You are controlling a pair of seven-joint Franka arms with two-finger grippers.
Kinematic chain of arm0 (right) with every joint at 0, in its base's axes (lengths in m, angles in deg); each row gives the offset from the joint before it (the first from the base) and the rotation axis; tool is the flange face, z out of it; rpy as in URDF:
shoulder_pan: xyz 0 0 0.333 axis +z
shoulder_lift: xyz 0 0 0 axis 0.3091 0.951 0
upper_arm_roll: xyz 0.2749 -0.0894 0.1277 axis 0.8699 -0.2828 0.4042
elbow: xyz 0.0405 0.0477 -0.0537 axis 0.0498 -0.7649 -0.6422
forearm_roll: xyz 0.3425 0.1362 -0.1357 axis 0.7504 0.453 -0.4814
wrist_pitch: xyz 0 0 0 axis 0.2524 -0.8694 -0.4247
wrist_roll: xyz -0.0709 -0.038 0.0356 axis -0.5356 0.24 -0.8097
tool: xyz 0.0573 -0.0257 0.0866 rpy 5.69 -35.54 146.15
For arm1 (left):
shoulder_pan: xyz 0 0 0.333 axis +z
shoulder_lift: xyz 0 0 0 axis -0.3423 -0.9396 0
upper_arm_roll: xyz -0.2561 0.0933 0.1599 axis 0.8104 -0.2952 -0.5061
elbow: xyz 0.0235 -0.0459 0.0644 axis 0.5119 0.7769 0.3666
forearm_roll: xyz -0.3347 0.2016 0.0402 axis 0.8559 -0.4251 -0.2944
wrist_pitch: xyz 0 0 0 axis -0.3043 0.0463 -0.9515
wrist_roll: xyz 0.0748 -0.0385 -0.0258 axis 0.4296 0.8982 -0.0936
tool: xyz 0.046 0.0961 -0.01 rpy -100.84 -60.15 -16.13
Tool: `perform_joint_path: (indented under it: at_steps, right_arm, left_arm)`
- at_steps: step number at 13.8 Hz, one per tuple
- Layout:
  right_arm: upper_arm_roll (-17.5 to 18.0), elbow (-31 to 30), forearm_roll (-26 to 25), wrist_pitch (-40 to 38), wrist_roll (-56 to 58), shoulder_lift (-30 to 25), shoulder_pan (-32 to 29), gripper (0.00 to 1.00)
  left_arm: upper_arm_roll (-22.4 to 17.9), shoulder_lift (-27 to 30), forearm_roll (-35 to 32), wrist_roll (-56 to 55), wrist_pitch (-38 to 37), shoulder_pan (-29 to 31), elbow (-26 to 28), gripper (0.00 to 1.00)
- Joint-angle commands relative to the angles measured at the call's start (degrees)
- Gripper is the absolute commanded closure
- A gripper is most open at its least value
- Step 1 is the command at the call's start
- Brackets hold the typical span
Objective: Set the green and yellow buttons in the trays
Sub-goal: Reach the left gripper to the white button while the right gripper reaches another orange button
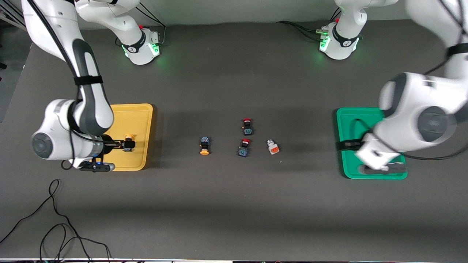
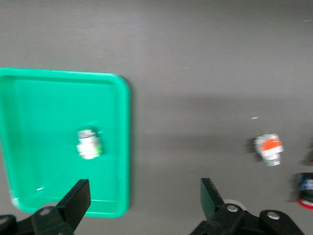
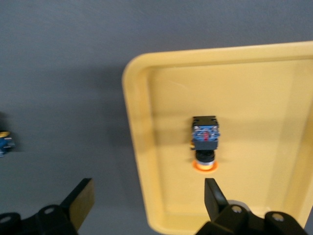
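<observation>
A yellow-capped button [image 1: 128, 142] lies in the yellow tray [image 1: 140, 120] at the right arm's end; it also shows in the right wrist view [image 3: 205, 142]. My right gripper [image 1: 116, 144] [image 3: 146, 188] hangs open and empty over that tray's [image 3: 146, 122] edge. A white-bodied green button [image 2: 89, 144] lies in the green tray [image 2: 44, 98] [image 1: 347, 117]; the arm hides it in the front view. My left gripper [image 1: 380, 165] [image 2: 144, 188] is open and empty over that tray's edge. On the table's middle lie another yellow-capped button [image 1: 204, 145] and a white button with an orange part [image 1: 272, 147] [image 2: 269, 149].
Two red-capped switches [image 1: 247, 126] [image 1: 244, 147] lie between the yellow-capped and the white button; one shows at the edge of the left wrist view [image 2: 307, 193]. Black cables [image 1: 55, 219] trail on the table nearest the front camera, at the right arm's end.
</observation>
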Motion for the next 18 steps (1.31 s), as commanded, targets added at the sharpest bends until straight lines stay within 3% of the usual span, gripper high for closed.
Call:
perform_joint_path:
  at_steps: [1,3,8,13,16,18]
  right_arm:
    - [0.5,2.8,5.2,-1.7,-3.5,-0.1,0.7,0.0]
    - [2.2,4.8,6.8,-1.5,-9.4,0.7,3.6,0.0]
    - [2.3,9.5,7.0,2.3,-23.7,6.9,12.9,0.0]
    - [2.3,9.5,7.3,13.3,-32.3,14.2,21.3,0.0]
    - [3.7,9.6,10.8,20.4,-32.3,19.1,23.0,0.0]
    - [5.1,10.3,10.7,21.7,-32.2,21.0,23.0,0.0]
  left_arm:
    - [-0.9,-2.5,-0.1,-8.3,3.5,-6.8,-0.8,0.0]
    - [-0.9,-3.5,-0.1,-13.0,7.2,-10.7,0.7,0.0]
    - [-0.9,-9.9,-0.1,-29.5,15.3,-16.8,2.3,0.0]
    - [-1.0,-14.6,-0.7,-32.6,26.5,-18.1,8.0,0.0]
    - [-1.1,-17.0,-0.8,-32.7,29.6,-18.1,9.3,0.01]
    - [-1.1,-17.3,-0.8,-32.8,30.0,-18.1,9.3,0.17]
